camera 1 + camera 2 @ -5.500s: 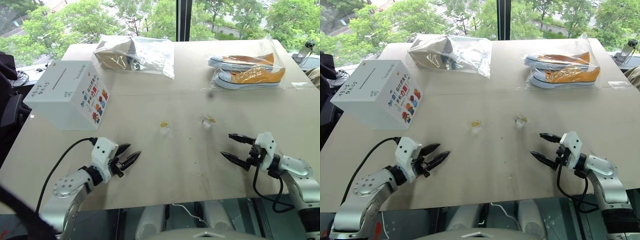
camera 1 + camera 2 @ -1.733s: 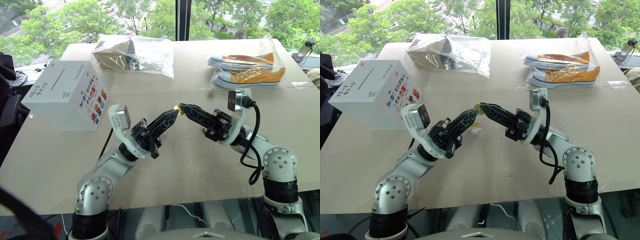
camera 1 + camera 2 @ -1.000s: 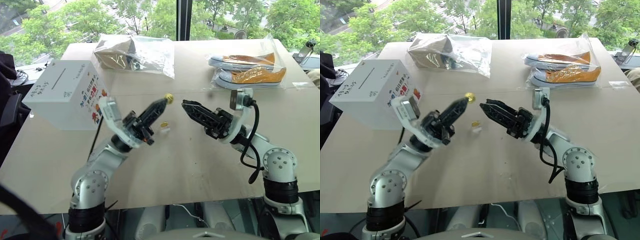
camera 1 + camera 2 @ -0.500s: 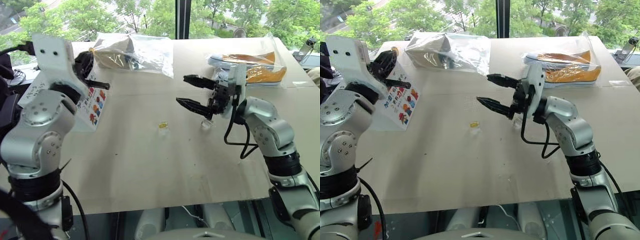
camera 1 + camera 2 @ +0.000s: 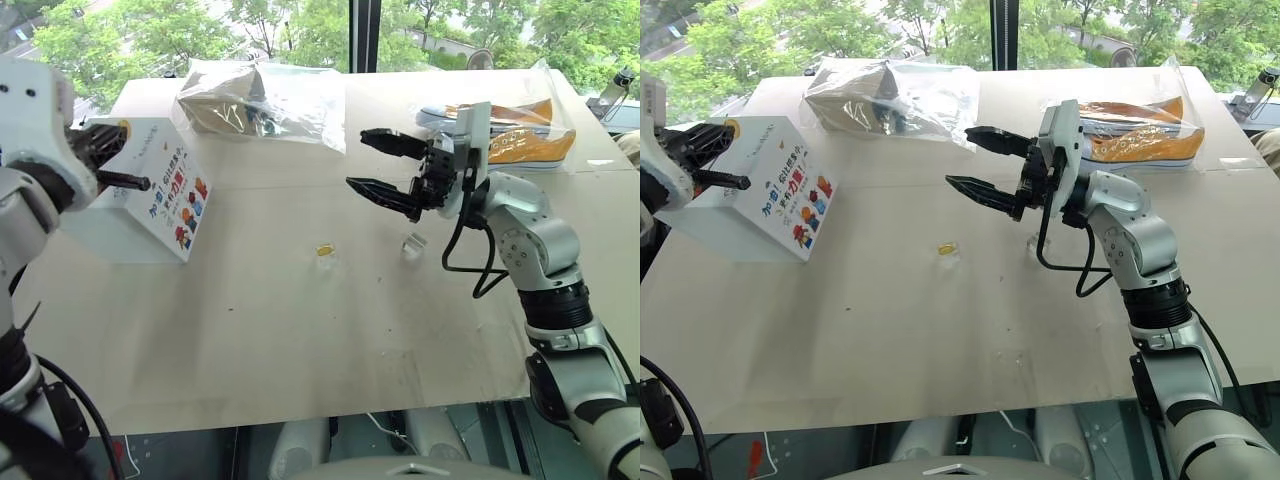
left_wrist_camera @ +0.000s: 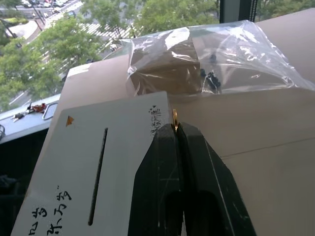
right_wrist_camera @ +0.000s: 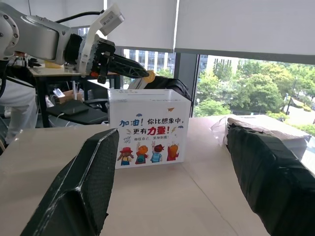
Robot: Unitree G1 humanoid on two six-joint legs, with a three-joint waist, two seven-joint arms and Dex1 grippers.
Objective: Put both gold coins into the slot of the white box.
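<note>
The white box (image 5: pixel 150 200) with cartoon figures stands at the table's left. Its slot (image 6: pixel 97 177) is a thin dark slit in the top. My left gripper (image 5: pixel 115 133) hovers over the box top, shut on a gold coin (image 6: pixel 174 115) held edge-up at its fingertips. The coin is beside the slot, not over it. The other gold coin (image 5: pixel 324 249) lies on a small clear block at mid-table. My right gripper (image 5: pixel 358 158) hangs open and empty above the table's middle, pointing left toward the box.
A clear bag with brown contents (image 5: pixel 262 100) lies at the back, behind the box. Bagged orange sneakers (image 5: pixel 510 125) sit at the back right. A second clear block (image 5: pixel 412 243) rests below the right gripper. The near half of the table (image 5: pixel 300 350) is bare.
My left gripper swung left and upward from mid-table to above the white box, carrying the coin. The right gripper rose a little and rolled, staying open.
</note>
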